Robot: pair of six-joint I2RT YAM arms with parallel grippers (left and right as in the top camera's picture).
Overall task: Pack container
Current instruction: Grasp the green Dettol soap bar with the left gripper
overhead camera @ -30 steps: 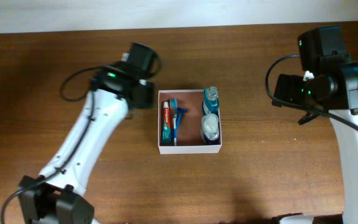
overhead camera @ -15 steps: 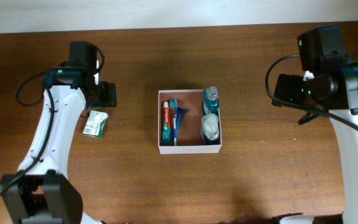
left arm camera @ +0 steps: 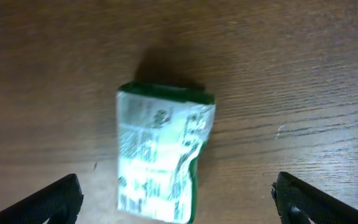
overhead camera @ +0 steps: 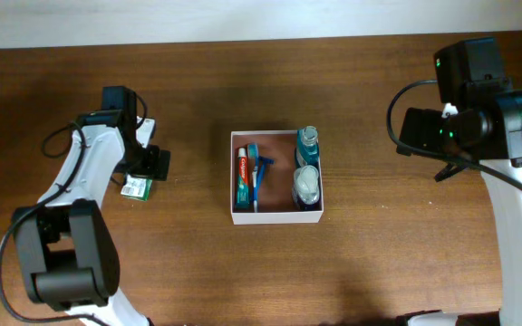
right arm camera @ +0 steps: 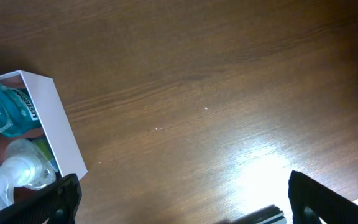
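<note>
The container [overhead camera: 275, 216], a shallow white-walled box, sits mid-table holding a toothpaste tube [overhead camera: 242, 178], a blue razor [overhead camera: 259, 172], a blue bottle [overhead camera: 307, 145] and a clear bottle [overhead camera: 306, 187]. A green-and-white packet [overhead camera: 137, 187] lies flat on the wood far to its left. My left gripper [overhead camera: 149, 165] hovers over it, open. In the left wrist view the packet [left arm camera: 163, 152] lies between the wide-apart fingertips [left arm camera: 55, 202], untouched. My right gripper [overhead camera: 424, 131] hangs open over bare wood to the right of the container's corner [right arm camera: 55, 124].
A pale wall strip [overhead camera: 243, 18] runs along the table's far edge. The right arm's white body [overhead camera: 515, 208] stands along the right side. Bare brown wood lies between the packet and the container.
My left arm has swung from beside the container's left wall out to the far left and now hovers over the packet, which the arm had covered. The right arm has not moved.
</note>
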